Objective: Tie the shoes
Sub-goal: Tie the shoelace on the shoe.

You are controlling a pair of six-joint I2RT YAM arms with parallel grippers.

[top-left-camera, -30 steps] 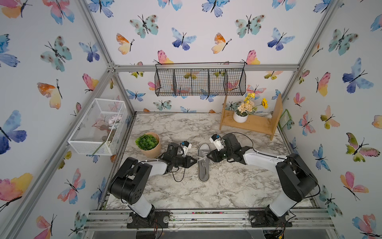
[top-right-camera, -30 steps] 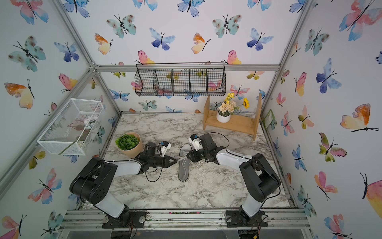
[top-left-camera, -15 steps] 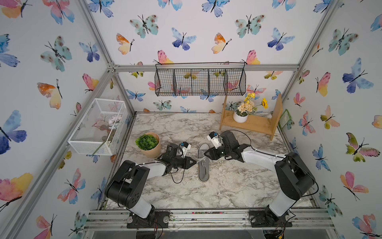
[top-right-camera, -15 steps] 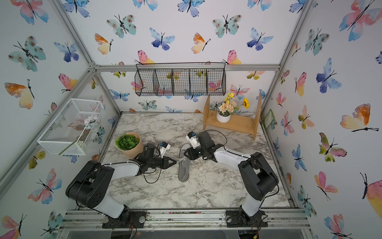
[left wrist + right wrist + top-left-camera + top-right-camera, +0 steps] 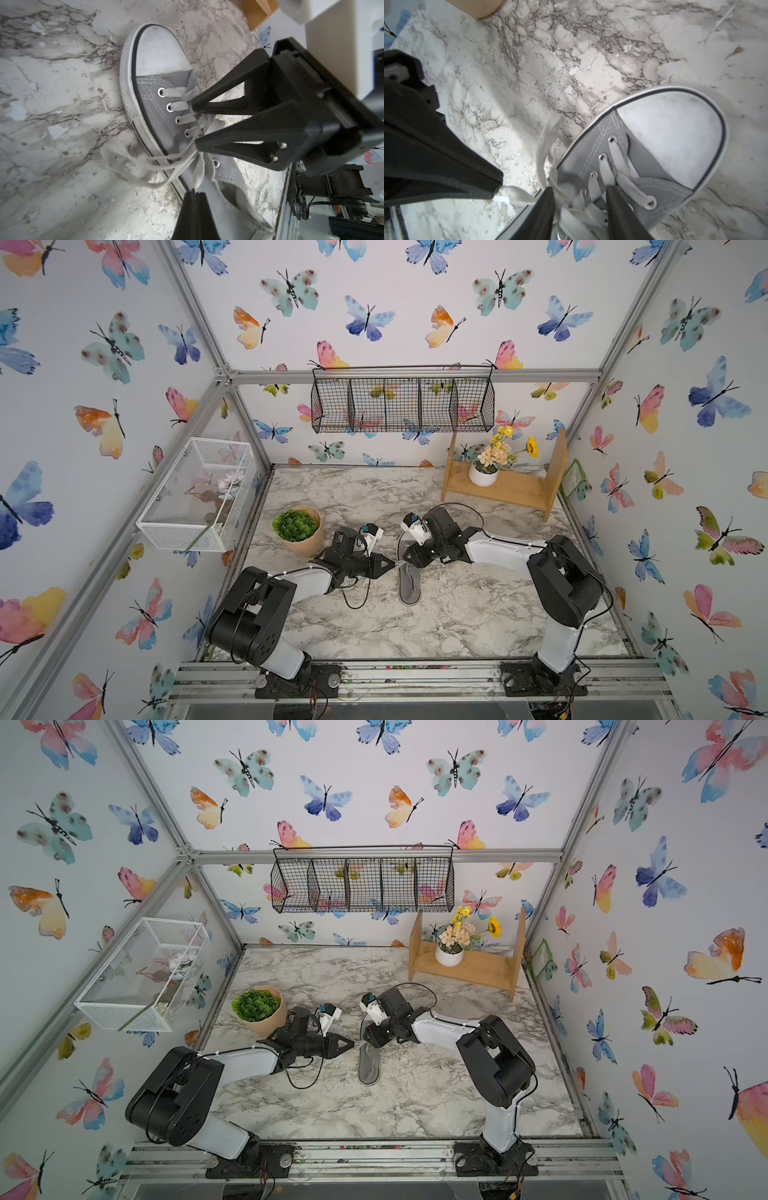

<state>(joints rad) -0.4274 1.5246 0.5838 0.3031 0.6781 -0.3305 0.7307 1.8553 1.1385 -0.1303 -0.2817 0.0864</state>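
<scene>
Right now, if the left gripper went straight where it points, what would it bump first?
Probably the shoe: the left gripper, shut on a lace, points at its laced middle, right gripper just beyond.

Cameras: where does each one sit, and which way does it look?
Top views: high at the front, looking down at the marble table, the sneaker, the left arm and right arm.
Left wrist: on the left arm, looking along its shut left fingers, which pinch a lace; the right fingers face them.
Right wrist: on the right arm, looking between its open fingers at the laces; the left fingers show too.
Shared: all see the sneaker; each wrist view sees the other arm's fingers.
</scene>
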